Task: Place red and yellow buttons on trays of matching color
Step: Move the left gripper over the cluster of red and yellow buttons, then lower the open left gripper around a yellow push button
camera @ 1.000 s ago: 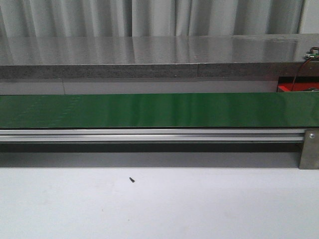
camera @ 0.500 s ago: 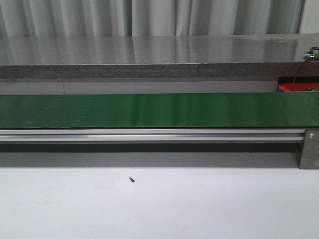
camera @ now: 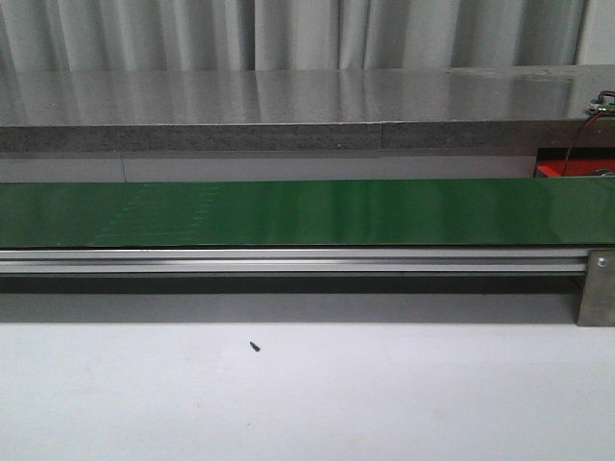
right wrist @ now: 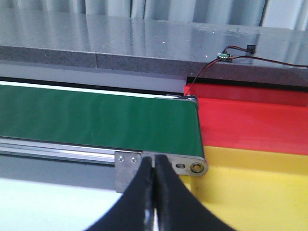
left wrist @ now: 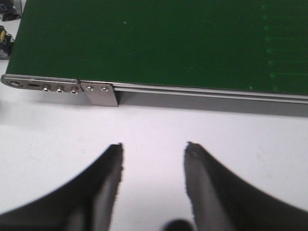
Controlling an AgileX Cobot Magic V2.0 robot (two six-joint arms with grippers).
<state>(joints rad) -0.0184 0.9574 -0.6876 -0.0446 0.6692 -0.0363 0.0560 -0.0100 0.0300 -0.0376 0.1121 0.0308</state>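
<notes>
Grey curtains are hanging behind the green conveyor belt (camera: 307, 213), and you are seeing no buttons on it anywhere. A faint dotted seam (camera: 159, 206) on the belt is sitting further right than a second ago, so the belt is probably running and buttons may come. Past the belt's right end, the red tray (right wrist: 250, 122) and yellow tray (right wrist: 260, 183) are waiting. Your left gripper (left wrist: 153, 168) is gaping near the belt's left end; your right gripper (right wrist: 154, 192) is pinched closed on nothing.
</notes>
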